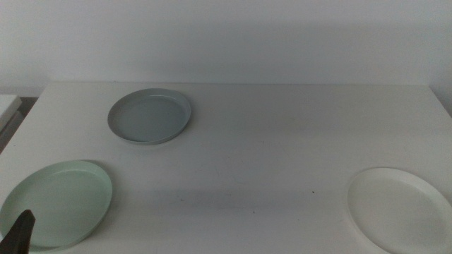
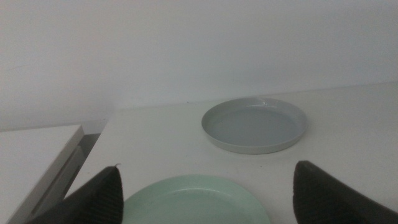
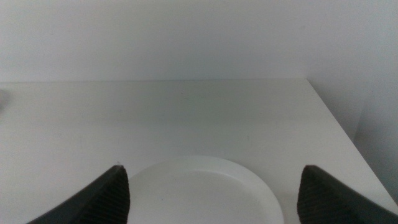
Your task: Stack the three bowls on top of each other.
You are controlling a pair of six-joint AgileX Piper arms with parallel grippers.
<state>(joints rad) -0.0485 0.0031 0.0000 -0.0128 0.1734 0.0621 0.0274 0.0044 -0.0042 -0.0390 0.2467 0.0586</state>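
Note:
The grey-blue bowl (image 1: 150, 116) sits at the back left of the table and also shows in the left wrist view (image 2: 255, 124). The pale mint green bowl (image 1: 58, 202) sits at the front left (image 2: 196, 202). The white bowl (image 1: 400, 209) sits at the front right (image 3: 205, 193). All three bowls lie apart from each other. My left gripper (image 2: 208, 168) is open and empty, just behind the mint bowl's near edge; one of its fingers (image 1: 21, 229) shows at the bottom left of the middle view. My right gripper (image 3: 212, 169) is open and empty near the white bowl's near edge, out of the middle view.
The white table (image 1: 268, 155) ends at a plain wall at the back. A second white surface (image 2: 37, 149) stands beside the table's left edge, with a dark gap between them. The table's right edge (image 3: 339, 124) runs close to the white bowl.

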